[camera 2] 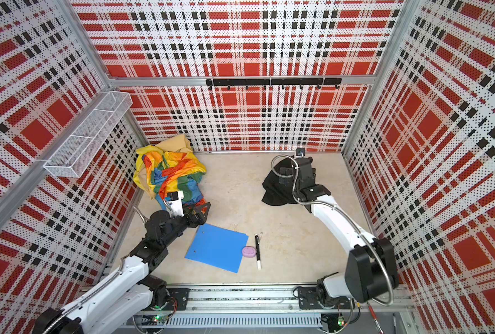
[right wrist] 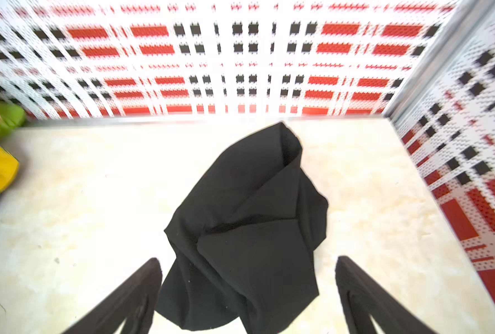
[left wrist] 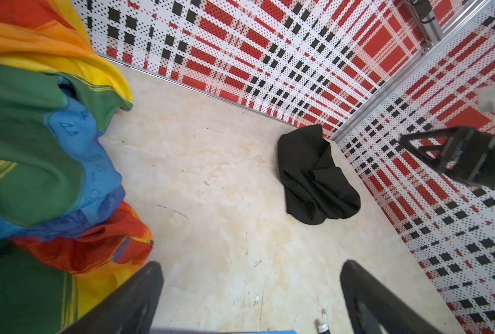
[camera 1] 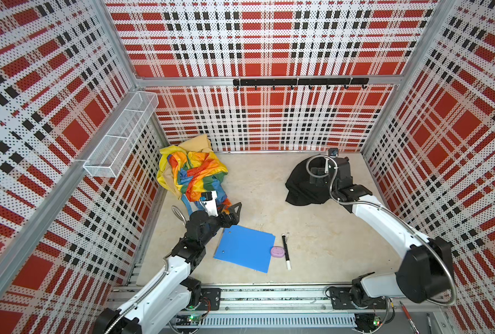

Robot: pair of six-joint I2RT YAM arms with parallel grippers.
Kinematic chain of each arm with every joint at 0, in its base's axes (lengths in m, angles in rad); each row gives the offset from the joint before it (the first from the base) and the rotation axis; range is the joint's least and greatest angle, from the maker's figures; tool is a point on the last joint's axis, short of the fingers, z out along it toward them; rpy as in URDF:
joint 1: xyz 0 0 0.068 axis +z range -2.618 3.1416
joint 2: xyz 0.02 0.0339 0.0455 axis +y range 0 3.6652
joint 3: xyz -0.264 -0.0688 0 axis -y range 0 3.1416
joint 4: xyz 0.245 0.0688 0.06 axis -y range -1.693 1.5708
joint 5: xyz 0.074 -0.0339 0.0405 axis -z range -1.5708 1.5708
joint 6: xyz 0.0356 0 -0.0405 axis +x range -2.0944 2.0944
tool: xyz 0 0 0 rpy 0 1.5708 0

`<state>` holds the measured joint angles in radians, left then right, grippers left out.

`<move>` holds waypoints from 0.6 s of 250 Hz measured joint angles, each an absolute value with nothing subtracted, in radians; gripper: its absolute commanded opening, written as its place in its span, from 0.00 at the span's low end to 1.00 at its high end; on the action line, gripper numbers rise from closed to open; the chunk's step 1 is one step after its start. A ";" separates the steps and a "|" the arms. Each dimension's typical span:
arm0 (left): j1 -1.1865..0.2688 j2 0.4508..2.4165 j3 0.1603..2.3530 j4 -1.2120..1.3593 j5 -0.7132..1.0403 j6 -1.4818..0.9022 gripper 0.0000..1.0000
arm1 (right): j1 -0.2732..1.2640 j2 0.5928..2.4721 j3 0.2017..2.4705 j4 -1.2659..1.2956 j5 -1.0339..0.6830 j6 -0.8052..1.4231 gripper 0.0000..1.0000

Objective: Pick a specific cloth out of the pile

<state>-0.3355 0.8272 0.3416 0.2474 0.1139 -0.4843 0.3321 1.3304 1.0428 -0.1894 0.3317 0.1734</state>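
Black cloth (camera 1: 298, 188) lies right of centre on the worktop (camera 1: 269, 202), well apart from the pile (camera 1: 191, 170); right fingers (right wrist: 139, 289) spread over it, left fingers (left wrist: 136, 292) spread too; separation looks done.

Cloth (camera 1: 298, 188): plain black, matte, crumpled in loose folds; lying on desk (camera 1: 269, 196), 2 o'clock.
Pile (camera 1: 191, 170): yellow, tan and rainbow-striped cloths, heaped; 10 o'clock, well apart.
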 measured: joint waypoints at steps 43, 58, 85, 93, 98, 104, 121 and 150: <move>-0.279 0.830 0.353 0.207 0.093 -0.479 0.99 | 0.330 1.129 0.893 -0.159 0.356 0.173 1.00; -0.260 0.838 0.366 0.184 0.088 -0.473 0.99 | 0.330 1.073 0.859 -0.157 0.365 0.175 1.00; -0.214 0.853 0.402 0.149 0.063 -0.461 0.99 | 0.330 0.994 0.811 -0.160 0.381 0.186 1.00; -0.196 0.854 0.411 0.144 0.053 -0.459 0.99 | 0.330 0.974 0.795 -0.160 0.390 0.193 1.00; -0.187 0.855 0.416 0.141 0.048 -0.458 0.99 | 0.330 0.962 0.783 -0.159 0.395 0.195 1.00; -0.170 0.856 0.421 0.139 0.039 -0.458 0.99 | 0.330 0.945 0.766 -0.155 0.401 0.199 1.00; -0.128 0.859 0.432 0.130 0.012 -0.456 0.99 | 0.330 0.897 0.712 -0.152 0.420 0.204 1.00; -0.070 0.862 0.434 0.128 -0.051 -0.444 0.99 | 0.318 0.828 0.632 -0.155 0.450 0.212 1.00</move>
<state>-0.0696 0.8623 0.4335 0.1280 -0.0509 -0.4442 0.3180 0.8284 0.6315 -0.1551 0.4503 0.2119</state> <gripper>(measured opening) 0.992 0.999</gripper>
